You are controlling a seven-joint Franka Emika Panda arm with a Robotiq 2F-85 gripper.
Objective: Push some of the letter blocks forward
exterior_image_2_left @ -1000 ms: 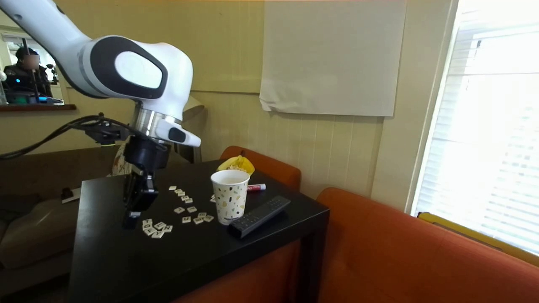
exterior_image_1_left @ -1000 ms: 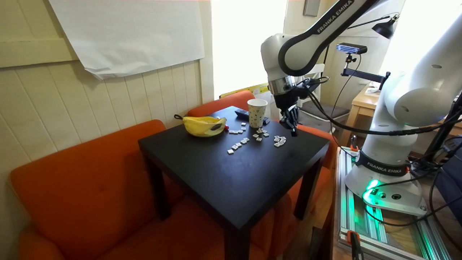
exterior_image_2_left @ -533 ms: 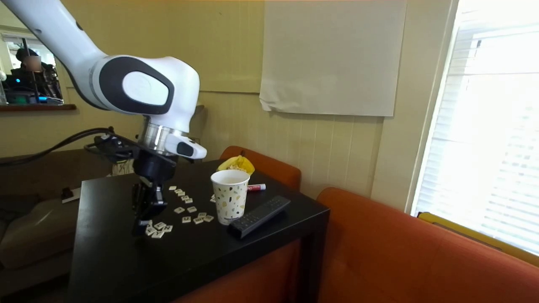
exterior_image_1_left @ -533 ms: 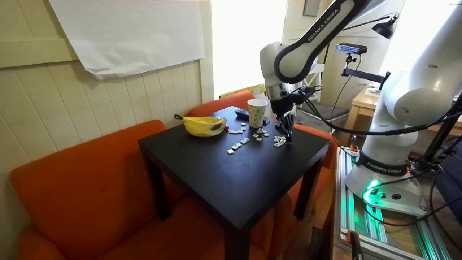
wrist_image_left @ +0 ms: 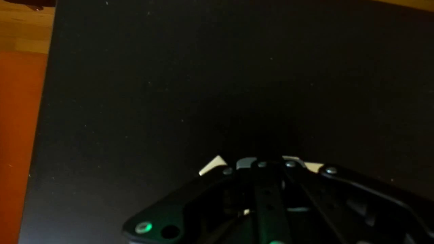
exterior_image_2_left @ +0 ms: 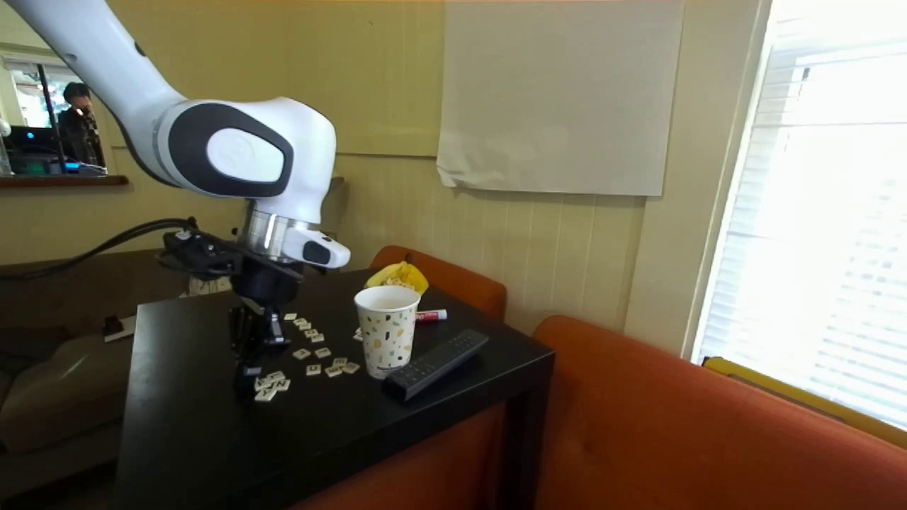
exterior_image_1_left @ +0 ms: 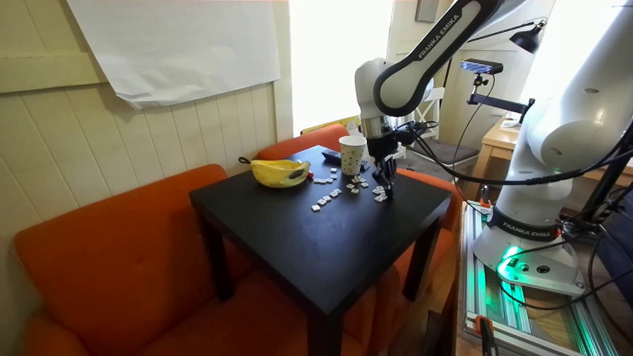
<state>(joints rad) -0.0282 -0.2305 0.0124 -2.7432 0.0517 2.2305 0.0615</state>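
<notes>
Several small white letter blocks lie on the black table (exterior_image_1_left: 316,247). A tight cluster of letter blocks (exterior_image_1_left: 380,198) sits right at my gripper (exterior_image_1_left: 388,193), and it also shows in an exterior view (exterior_image_2_left: 266,395). My gripper is low at the tabletop, pointing down, its tips touching or almost touching the cluster. In the wrist view my gripper (wrist_image_left: 270,162) has its fingers together, with nothing seen between them. Corners of letter blocks (wrist_image_left: 213,165) stick out behind the fingers on both sides; the rest is hidden. Other letter blocks lie in a loose group (exterior_image_2_left: 314,370) and a row (exterior_image_1_left: 323,200).
A speckled paper cup (exterior_image_2_left: 387,333) stands beside the loose group, with a black remote (exterior_image_2_left: 438,365) next to it. A yellow banana-shaped bowl (exterior_image_1_left: 279,173) and a red tube (exterior_image_2_left: 432,315) lie farther off. Orange seats (exterior_image_1_left: 138,257) border the table.
My gripper came down to the table and moved against the near cluster. Some blocks of that cluster have shifted away from the gripper and bunched closer together. The other blocks have not moved.
</notes>
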